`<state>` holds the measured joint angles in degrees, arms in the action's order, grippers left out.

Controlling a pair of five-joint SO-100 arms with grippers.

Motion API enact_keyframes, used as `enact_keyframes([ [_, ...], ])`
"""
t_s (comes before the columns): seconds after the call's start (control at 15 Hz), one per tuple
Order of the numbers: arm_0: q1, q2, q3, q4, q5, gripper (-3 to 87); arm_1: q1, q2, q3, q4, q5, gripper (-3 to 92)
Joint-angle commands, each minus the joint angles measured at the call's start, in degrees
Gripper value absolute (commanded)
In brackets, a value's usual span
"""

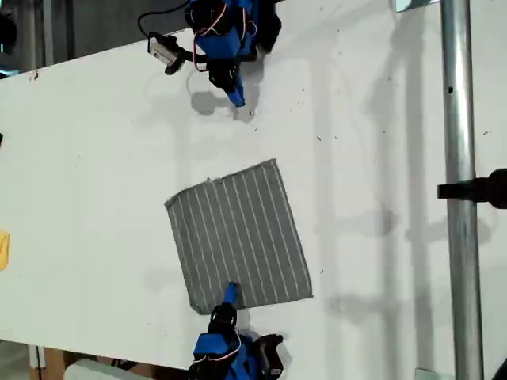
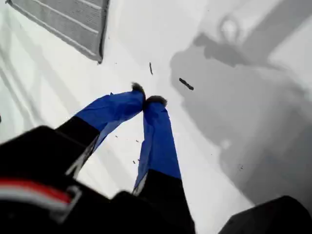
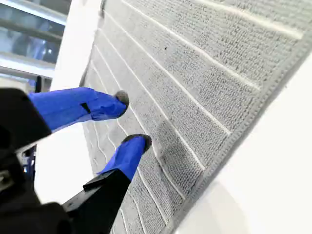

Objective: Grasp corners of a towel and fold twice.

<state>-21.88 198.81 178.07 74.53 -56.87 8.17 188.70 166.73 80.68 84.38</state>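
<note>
The towel (image 1: 238,237) lies flat on the table (image 1: 95,158), bare room all round. My first gripper (image 2: 149,99) is pinched together over bare table; my second gripper (image 3: 131,119) is parted, seemingly just above the cloth's near edge.

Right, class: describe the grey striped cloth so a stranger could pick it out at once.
Start with the white table in the exterior view. Between the two blue arms lies the towel, a flat, roughly square grey cloth. Its thin white parallel stripes set it apart; my second gripper hovers open over one edge.
</note>
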Motion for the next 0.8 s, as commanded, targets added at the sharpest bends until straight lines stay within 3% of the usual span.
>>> enact_keyframes([
  [0.0,-1.9,0.4,0.5,-0.4,-30.1,-1.1,2.5,-0.2,-0.7,0.1,-0.8,6.9],
  [0.53,-2.2,0.4,0.5,-0.4,-30.1,0.5,1.6,-0.2,-1.1,0.1,-1.1,8.3],
  [0.6,-2.4,0.4,0.5,-0.1,-31.0,-1.1,1.5,-0.2,-1.6,0.3,-0.7,-0.2],
  [0.73,4.7,0.4,0.3,-4.4,-35.2,-2.8,-0.4,-0.1,-5.9,1.1,0.4,-0.3],
])
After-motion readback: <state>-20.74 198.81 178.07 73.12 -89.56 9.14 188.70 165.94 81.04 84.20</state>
